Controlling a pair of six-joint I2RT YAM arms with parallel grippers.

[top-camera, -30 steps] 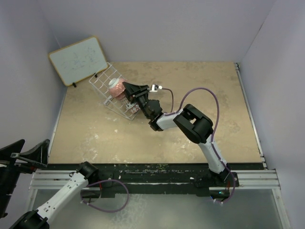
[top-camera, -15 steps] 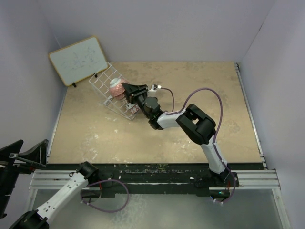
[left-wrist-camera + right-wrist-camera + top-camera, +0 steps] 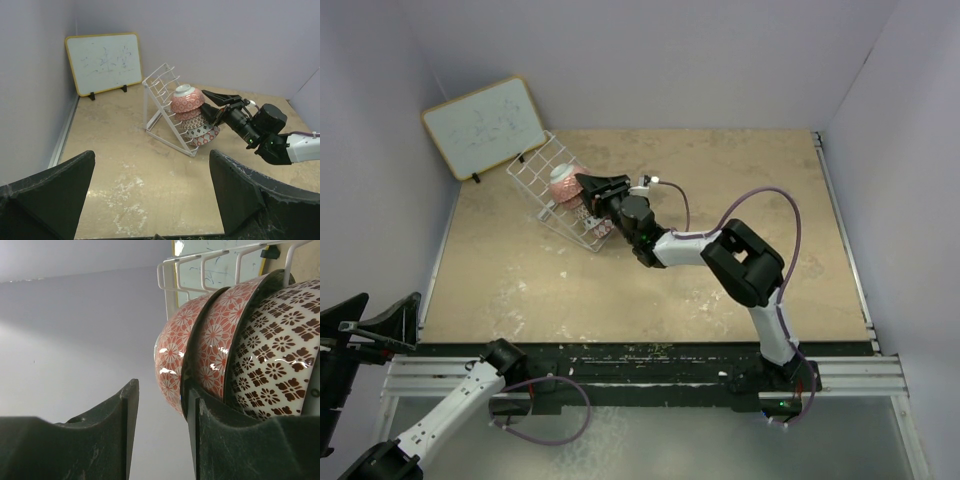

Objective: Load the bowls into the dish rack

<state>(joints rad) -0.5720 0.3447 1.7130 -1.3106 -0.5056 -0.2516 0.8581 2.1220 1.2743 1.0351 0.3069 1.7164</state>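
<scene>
The white wire dish rack [image 3: 542,176] stands tilted at the back left, also in the left wrist view [image 3: 159,95]. Several bowls [image 3: 188,98] lean stacked in it, red-floral ones on top and brown-patterned ones [image 3: 202,135] below. My right gripper [image 3: 588,185] is open at the top bowl [image 3: 563,182]. In the right wrist view, that red-floral bowl [image 3: 174,357] sits partly between the fingers, its rim by the right finger [image 3: 220,440]. My left gripper [image 3: 152,200] is open and empty, far back at the near left [image 3: 370,322].
A wood-framed whiteboard [image 3: 485,125] leans on the back-left wall right behind the rack. Purple-grey walls close in the left, back and right sides. The tan tabletop [image 3: 720,200] ends at a metal rail along the near edge.
My right arm's elbow has swung to the right while the gripper stayed at the top bowl in the rack, edging slightly towards it. The left arm has barely moved.
</scene>
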